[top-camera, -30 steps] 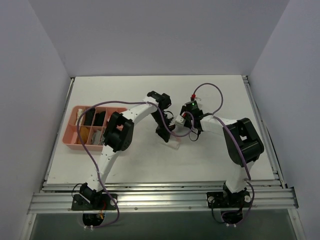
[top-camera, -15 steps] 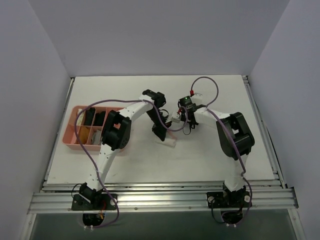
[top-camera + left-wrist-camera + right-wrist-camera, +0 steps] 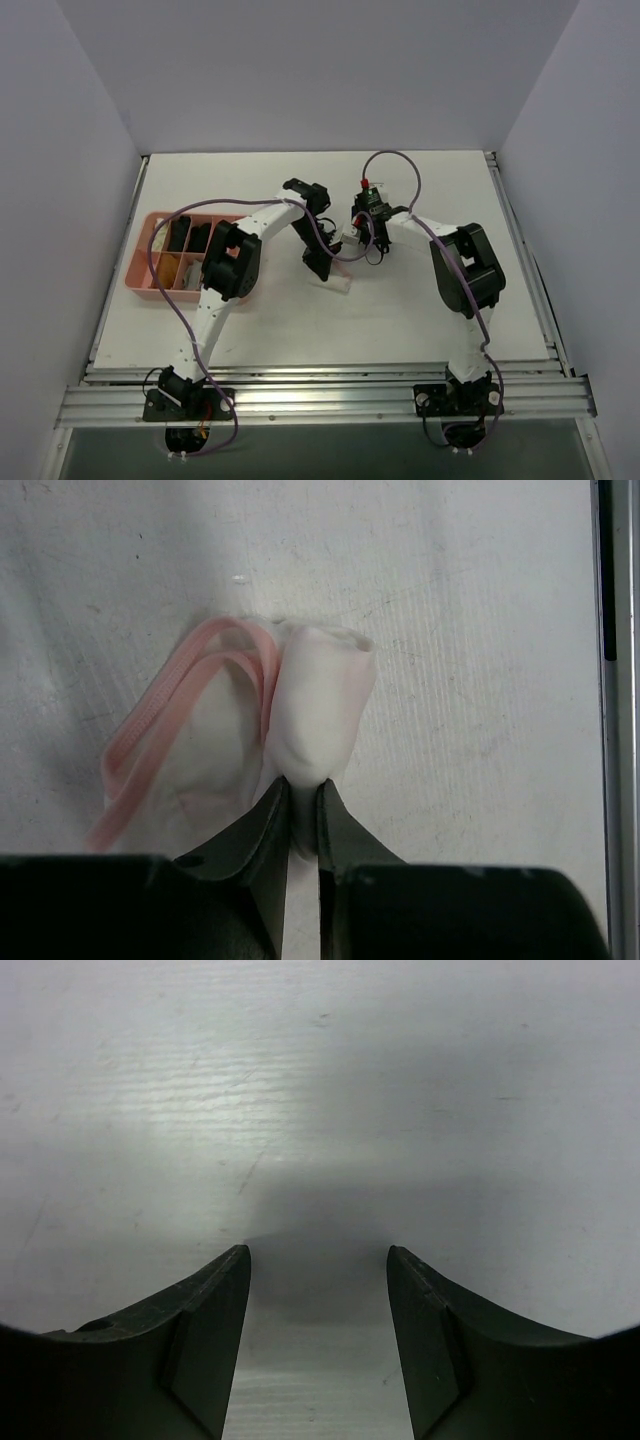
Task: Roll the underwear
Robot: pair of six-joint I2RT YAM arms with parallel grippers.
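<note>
The underwear (image 3: pixel 320 715) is a small white garment with pink trim (image 3: pixel 170 740), lying on the white table. Its right part is rolled into a short tube, and the rest lies flat to the left. My left gripper (image 3: pixel 302 798) is shut on the near end of that roll. From above, the underwear (image 3: pixel 341 284) shows as a pale patch just below the left gripper (image 3: pixel 322 266). My right gripper (image 3: pixel 318 1252) hangs open over bare table with nothing between its fingers. In the top view the right gripper (image 3: pixel 371 247) sits just right of the left one.
A pink compartment tray (image 3: pixel 139 272) holding dark and beige rolled garments stands at the table's left. Purple cables loop over both arms. Metal rails run along the table's right edge (image 3: pixel 520 240) and its near edge.
My right arm has turned at the wrist, with its gripper staying about where it was, and its jaws have spread a little wider. The left gripper keeps its hold on the roll.
</note>
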